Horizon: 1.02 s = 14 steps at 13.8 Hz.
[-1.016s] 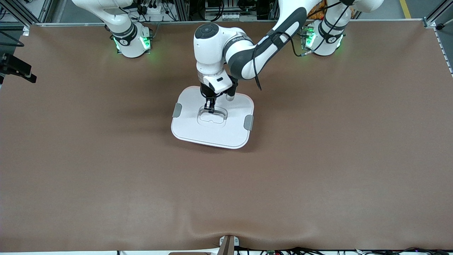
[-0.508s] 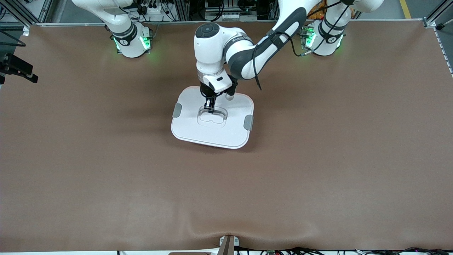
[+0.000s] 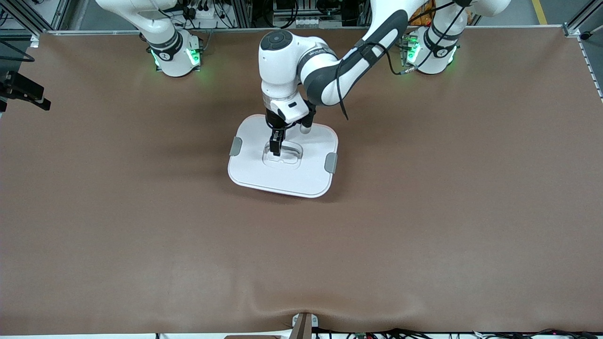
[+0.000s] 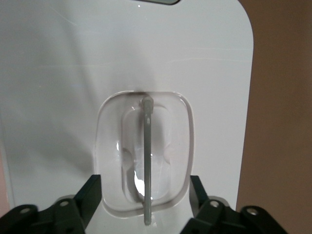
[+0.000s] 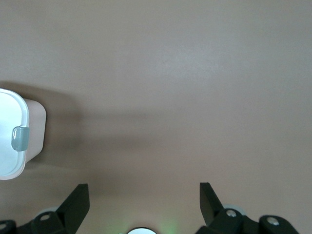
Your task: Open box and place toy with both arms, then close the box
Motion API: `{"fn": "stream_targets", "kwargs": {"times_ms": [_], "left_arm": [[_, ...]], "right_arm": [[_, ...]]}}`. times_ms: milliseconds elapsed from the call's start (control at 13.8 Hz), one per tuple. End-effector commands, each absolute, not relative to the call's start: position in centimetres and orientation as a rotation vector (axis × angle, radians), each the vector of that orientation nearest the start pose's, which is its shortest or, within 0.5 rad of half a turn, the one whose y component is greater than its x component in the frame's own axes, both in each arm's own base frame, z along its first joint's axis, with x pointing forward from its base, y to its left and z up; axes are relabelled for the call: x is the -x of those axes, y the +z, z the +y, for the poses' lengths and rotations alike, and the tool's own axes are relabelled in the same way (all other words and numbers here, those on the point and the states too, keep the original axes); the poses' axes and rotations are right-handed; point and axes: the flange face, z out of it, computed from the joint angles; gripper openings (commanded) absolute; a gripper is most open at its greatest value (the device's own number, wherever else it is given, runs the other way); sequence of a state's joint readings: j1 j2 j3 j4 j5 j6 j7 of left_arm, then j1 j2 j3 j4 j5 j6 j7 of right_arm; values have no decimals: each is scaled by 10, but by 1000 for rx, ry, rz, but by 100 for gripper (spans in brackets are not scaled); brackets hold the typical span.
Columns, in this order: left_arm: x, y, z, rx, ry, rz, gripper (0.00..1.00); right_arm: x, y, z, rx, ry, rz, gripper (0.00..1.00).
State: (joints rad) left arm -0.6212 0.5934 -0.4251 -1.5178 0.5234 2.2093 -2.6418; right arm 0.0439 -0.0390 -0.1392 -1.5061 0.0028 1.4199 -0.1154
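The box is sitting in the middle of the brown surface with its white lid on. The left gripper is reaching down into the clear handle, jaws spread apart around the bar. The right gripper is waiting, jaws spread wide, holding nothing.

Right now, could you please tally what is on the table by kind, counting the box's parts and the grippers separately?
Box with white lid: 1
Clear handle in the lid's recess: 1
Grey side clips: 2
Grippers: 2, the left gripper open at the handle, the right gripper open over bare table
Toy: 0 visible
Total: 6
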Motion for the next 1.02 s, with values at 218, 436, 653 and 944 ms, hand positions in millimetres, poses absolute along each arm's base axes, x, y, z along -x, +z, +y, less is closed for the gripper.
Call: {"fn": "stream_targets", "kwargs": {"times_ms": [218, 436, 653, 944], "left_arm": [[-427, 394, -565, 2564, -314, -2194, 100], [-427, 406, -561, 2575, -335, -2163, 100], [-445, 435, -537, 2557, -325, -2184, 100], [-495, 468, -478, 2559, -307, -2157, 100]], "right_arm": [[-520, 668, -50, 3123, 58, -43, 100], [-520, 668, -51, 3123, 58, -40, 100], [-520, 666, -54, 3123, 63, -31, 100], [-520, 666, -53, 3115, 64, -34, 100]]}}
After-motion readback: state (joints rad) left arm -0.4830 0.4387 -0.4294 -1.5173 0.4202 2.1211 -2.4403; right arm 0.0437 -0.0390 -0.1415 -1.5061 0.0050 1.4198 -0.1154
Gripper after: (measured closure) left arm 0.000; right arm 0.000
